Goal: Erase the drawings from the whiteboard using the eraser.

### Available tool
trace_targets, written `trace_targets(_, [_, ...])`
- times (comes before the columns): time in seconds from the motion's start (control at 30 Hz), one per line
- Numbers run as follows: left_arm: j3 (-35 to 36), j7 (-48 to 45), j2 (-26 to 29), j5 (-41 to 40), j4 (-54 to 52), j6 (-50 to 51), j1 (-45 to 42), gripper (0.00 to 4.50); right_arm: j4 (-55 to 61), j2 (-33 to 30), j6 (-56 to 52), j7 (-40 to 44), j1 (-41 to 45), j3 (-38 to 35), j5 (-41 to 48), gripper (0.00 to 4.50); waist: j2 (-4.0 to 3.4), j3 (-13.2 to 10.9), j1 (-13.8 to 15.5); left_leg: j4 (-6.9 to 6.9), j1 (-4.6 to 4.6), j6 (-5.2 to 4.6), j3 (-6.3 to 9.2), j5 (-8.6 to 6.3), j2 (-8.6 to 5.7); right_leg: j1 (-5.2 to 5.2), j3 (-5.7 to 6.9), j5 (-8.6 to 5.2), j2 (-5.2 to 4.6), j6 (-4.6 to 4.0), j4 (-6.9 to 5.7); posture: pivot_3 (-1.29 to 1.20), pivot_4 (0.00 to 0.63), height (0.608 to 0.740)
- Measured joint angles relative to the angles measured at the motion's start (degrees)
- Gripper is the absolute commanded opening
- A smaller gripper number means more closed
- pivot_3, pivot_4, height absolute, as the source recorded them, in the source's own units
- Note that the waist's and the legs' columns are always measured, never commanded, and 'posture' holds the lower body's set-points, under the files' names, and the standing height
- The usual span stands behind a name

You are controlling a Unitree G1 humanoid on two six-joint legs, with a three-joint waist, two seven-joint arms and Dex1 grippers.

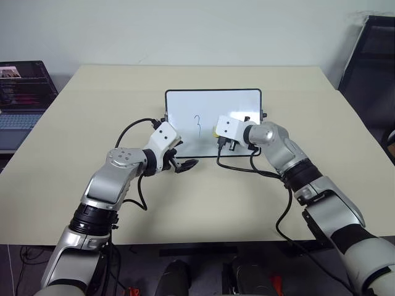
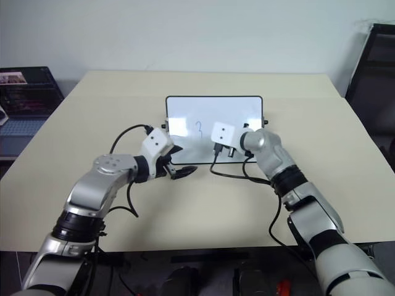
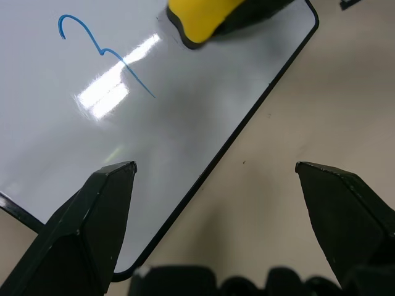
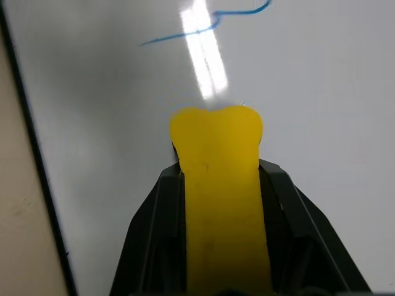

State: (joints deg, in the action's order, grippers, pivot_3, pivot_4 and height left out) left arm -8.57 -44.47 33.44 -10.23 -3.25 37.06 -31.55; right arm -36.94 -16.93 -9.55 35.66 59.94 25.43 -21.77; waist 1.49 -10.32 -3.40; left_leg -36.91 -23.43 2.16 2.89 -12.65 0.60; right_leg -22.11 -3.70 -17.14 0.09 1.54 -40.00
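Observation:
The whiteboard (image 1: 213, 102) stands upright at the middle of the table. On it is one thin blue drawing (image 1: 198, 121) shaped like a "3", also clear in the left wrist view (image 3: 102, 50). My right gripper (image 4: 220, 174) is shut on the yellow eraser (image 4: 217, 148), whose tip rests on the board just right of the drawing, a small gap away. In the head view a bit of the eraser (image 1: 215, 131) peeks out under the right wrist. My left gripper (image 1: 187, 164) stands open in front of the board's lower left corner, with nothing between its fingers (image 3: 105, 203).
A laptop (image 1: 21, 92) sits off the table's left side. A black frame (image 1: 370, 55) stands at the back right. Black cables loop from both wrists over the beige table (image 1: 308, 98), which has bare room on all sides of the board.

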Motion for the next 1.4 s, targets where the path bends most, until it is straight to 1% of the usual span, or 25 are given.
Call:
trace_targets(0.23, [0.0, 0.0, 0.0, 0.0, -0.4, 0.0, 0.1, 4.50, -2.3, 1.6, 0.6, -1.3, 1.6, -0.8, 0.1, 1.15, 0.00, 0.0, 0.0, 0.09, -0.01, 0.00, -0.02, -0.01, 0.00, -0.04, -0.01, 0.00, -0.01, 0.00, 0.03, 0.00, 0.150, 0.740])
trace_targets(0.33, [0.0, 0.0, 0.0, 0.0, -0.4, 0.0, 0.1, 4.50, -2.3, 1.7, 0.7, 0.5, 1.6, -0.7, 0.1, 1.15, 0.00, 0.0, 0.0, 0.09, -0.01, 0.00, -0.01, -0.01, -0.01, -0.04, 0.00, 0.00, -0.01, 0.00, 0.03, 0.00, 0.150, 0.740])
trace_targets(0.43, [0.0, 0.0, 0.1, 0.0, -0.6, 0.0, 0.5, 4.50, 0.4, 0.6, 0.3, 4.5, -0.4, 0.2, 0.1, 1.15, 0.00, 0.0, 0.1, 0.10, -0.02, 0.00, -0.01, -0.01, -0.03, -0.02, 0.00, -0.01, -0.02, 0.00, 0.05, 0.00, 0.150, 0.740])
trace_targets(0.53, [0.0, 0.1, 0.2, 0.0, -0.6, 0.0, 0.7, 4.50, 1.3, 0.6, 0.2, 4.4, -1.3, 0.1, 0.2, 1.15, 0.00, 0.0, 0.1, 0.08, -0.02, 0.00, 0.00, -0.01, -0.02, -0.03, 0.01, 0.00, -0.02, 0.00, 0.04, 0.00, 0.150, 0.740])
trace_targets(0.6, [0.0, 0.1, 0.2, 0.0, -0.6, 0.0, 0.7, 4.50, 1.3, 0.6, 0.0, 3.6, -1.5, -0.9, 0.9, 1.15, 0.00, 0.0, 0.1, 0.08, -0.02, 0.00, 0.02, -0.01, -0.02, -0.03, 0.03, 0.00, -0.02, 0.00, 0.03, 0.00, 0.150, 0.740])
trace_targets(0.7, [0.2, 1.0, 0.1, 0.1, -0.6, -0.1, 0.7, 4.50, 3.4, 0.9, -1.8, 2.1, -3.3, -5.4, 4.1, 1.15, 0.00, 0.0, 0.2, 0.09, -0.09, 0.00, 0.03, -0.01, -0.02, -0.06, 0.03, -0.01, -0.02, 0.00, 0.06, 0.00, 0.150, 0.740])
trace_targets(0.8, [2.3, 4.5, -1.6, 0.5, -0.2, -3.0, 0.5, 4.50, 9.2, 1.9, -6.1, 1.5, -7.4, -12.2, 10.1, 1.15, -0.01, 0.0, 0.4, 0.06, -0.37, 0.00, 0.16, -0.01, -0.02, -0.20, 0.03, 0.00, -0.08, 0.00, 0.12, 0.00, 0.150, 0.740])
trace_targets(0.9, [5.4, 9.0, -4.0, 0.6, 1.1, -5.3, -0.6, 4.50, 17.2, 2.3, -10.7, 1.6, -11.9, -17.0, 15.8, 1.15, -0.01, 0.0, 0.6, 0.07, -0.42, 0.01, 0.19, -0.02, -0.03, -0.21, 0.02, 0.00, -0.10, 0.00, 0.17, 0.00, 0.150, 0.740])
trace_targets(0.97, [6.9, 10.2, -5.1, 0.1, 1.0, -5.7, -0.5, 4.50, 24.7, 2.3, -13.2, 1.4, -16.1, -20.3, 19.2, 1.15, 0.00, 0.0, 0.7, 0.09, -0.43, 0.00, 0.21, -0.02, -0.04, -0.19, 0.03, -0.01, -0.10, 0.00, 0.21, 0.00, 0.150, 0.740])
trace_targets(1.07, [8.4, 11.3, -6.5, -1.0, -0.1, -5.7, 2.4, 4.50, 36.3, 2.6, -15.8, -0.3, -24.0, -24.6, 23.9, 1.15, -0.01, 0.0, 0.8, 0.13, -0.44, 0.00, 0.21, -0.03, -0.04, -0.18, 0.01, -0.01, -0.12, 0.01, 0.33, 0.00, 0.150, 0.740])
trace_targets(1.17, [9.6, 12.5, -7.8, -2.1, -1.2, -5.3, 5.7, 4.50, 44.3, 3.8, -18.1, -4.0, -30.0, -28.2, 26.8, 1.15, 0.00, 0.0, 0.6, 0.12, -0.43, 0.00, 0.20, -0.03, -0.02, -0.18, -0.01, -0.01, -0.11, 0.01, 0.29, 0.00, 0.150, 0.740])
trace_targets(1.3, [11.2, 14.1, -8.7, -2.8, -3.4, -5.4, 9.7, 4.50, 51.7, 5.6, -18.8, -7.7, -36.5, -28.5, 28.0, 1.15, 0.00, 0.0, 0.5, 0.11, -0.38, 0.01, 0.19, -0.03, -0.02, -0.16, -0.03, -0.01, -0.08, 0.01, 0.24, 0.00, 0.150, 0.740])
trace_targets(1.4, [11.5, 15.2, -9.4, -2.9, -3.7, -5.9, 11.7, 4.50, 53.4, 6.2, -18.8, -9.3, -39.7, -26.6, 28.0, 1.15, 0.00, 0.0, 0.5, 0.06, -0.38, 0.01, 0.15, -0.03, -0.04, -0.16, -0.04, -0.01, -0.08, 0.02, 0.24, 0.00, 0.150, 0.740])
